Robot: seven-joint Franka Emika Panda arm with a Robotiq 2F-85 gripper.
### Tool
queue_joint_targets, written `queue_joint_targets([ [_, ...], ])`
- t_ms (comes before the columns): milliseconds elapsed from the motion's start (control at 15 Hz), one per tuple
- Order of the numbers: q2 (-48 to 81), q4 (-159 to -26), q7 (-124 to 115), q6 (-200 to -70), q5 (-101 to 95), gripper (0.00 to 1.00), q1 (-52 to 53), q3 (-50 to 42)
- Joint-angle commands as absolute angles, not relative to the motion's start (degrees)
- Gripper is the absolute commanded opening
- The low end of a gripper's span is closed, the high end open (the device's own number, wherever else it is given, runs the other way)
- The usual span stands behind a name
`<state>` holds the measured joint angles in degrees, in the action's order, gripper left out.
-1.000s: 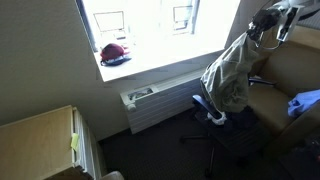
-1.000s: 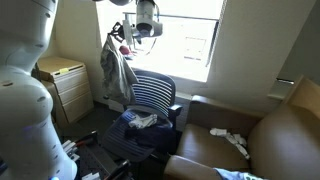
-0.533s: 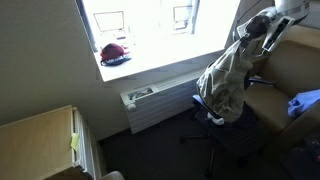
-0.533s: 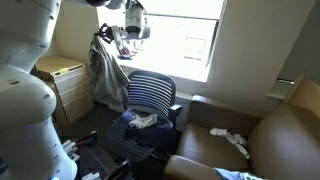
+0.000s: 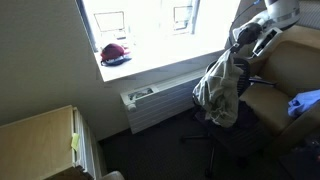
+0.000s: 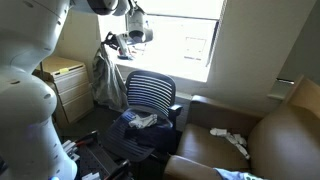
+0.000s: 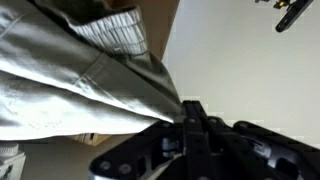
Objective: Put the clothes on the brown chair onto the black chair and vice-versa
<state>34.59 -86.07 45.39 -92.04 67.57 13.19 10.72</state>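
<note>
- Arm [image 6: 28, 85]: in an exterior view, its large white links fill the frame's near edge. The upper link runs along the top of the frame toward the wrist.
- Wrist [image 6: 137, 12]: raised high, its axis nearly level with a slight downward tilt.
- Gripper [image 6: 128, 40]: held high beside the wrist, jaws fully closed on a fold of the grey-beige garment [image 6: 105, 72], which hangs freely from them.
- Fingers [image 7: 192, 125]: in the wrist view, the black pair is pressed together with the fabric clamped between the tips.
</note>
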Motion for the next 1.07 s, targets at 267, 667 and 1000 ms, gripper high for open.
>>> queue_joint_targets([
  [267, 38.3, -77.8, 44.7, -98.8, 71.5, 0.01, 12.2, 11.4],
  [667, 40.1, -76.5, 49.8, -94.7, 68.0, 0.0, 11.7, 11.5],
  [1000, 43.1, -71.6, 54.9, -93.7, 63.4, 0.0, 11.9, 11.6],
])
